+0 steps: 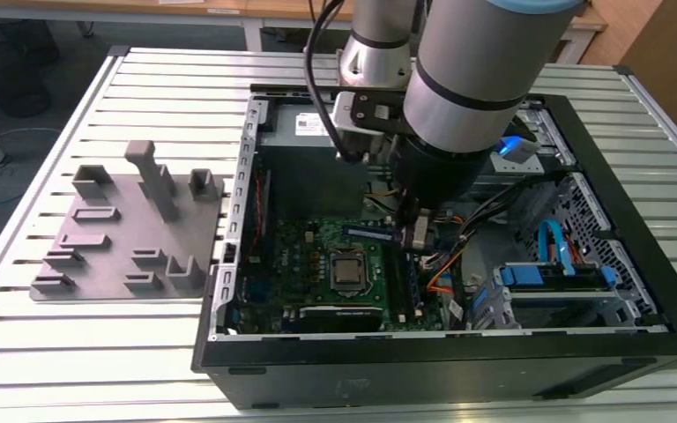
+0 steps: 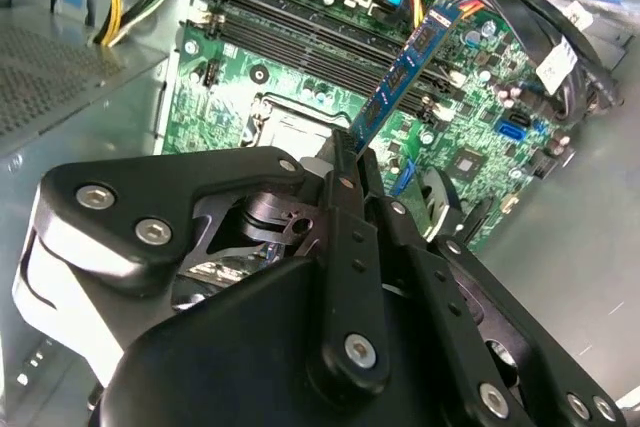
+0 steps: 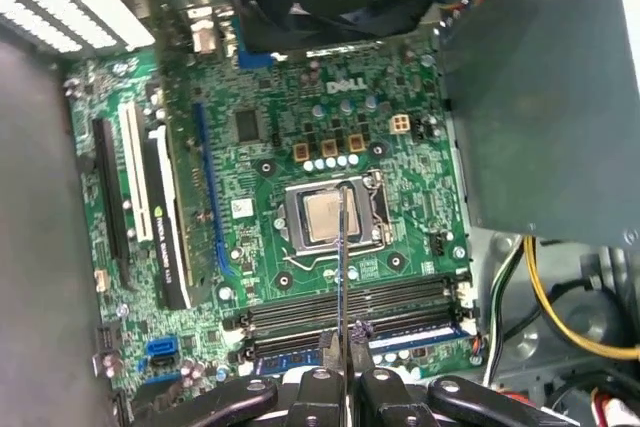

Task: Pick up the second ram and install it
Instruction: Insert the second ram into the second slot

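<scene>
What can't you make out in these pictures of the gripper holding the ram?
The second ram: edge-on in the first wrist view, faces unreadable.
Its held end: covered by the gripper in the second wrist view.
Memory slots: partly behind the arm in the exterior view.

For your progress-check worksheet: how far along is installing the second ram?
Done: the second ram is lifted, clamped in the end effector. In hand: it hangs above the motherboard, near the CPU socket. Left: it is not yet seated in a memory slot.
</scene>
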`<state>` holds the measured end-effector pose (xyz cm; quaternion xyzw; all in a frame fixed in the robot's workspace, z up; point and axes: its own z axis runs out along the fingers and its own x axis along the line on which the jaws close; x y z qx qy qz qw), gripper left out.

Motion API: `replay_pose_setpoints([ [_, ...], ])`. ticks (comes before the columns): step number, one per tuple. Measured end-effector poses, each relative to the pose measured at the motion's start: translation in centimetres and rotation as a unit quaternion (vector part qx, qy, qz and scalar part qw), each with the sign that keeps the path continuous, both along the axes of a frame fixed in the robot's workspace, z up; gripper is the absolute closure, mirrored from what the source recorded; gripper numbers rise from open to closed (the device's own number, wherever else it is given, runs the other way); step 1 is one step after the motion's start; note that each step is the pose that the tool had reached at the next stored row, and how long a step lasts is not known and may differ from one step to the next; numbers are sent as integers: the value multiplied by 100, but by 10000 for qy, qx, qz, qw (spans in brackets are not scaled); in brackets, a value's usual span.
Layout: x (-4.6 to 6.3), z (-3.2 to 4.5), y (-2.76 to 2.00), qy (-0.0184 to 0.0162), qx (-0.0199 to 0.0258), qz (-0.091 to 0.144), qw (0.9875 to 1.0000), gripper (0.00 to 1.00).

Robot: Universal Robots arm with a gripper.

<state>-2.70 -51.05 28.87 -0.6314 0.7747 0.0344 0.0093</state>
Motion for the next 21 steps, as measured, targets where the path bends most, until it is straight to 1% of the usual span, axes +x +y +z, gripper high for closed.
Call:
replay_pose_setpoints([
  [5, 0, -2, 0, 0, -8, -328, 9995, 86],
  [12, 0, -7, 0, 0, -7, -597, 9982, 86],
  [21, 0, -10, 0, 0, -8, -889, 9960, 86],
])
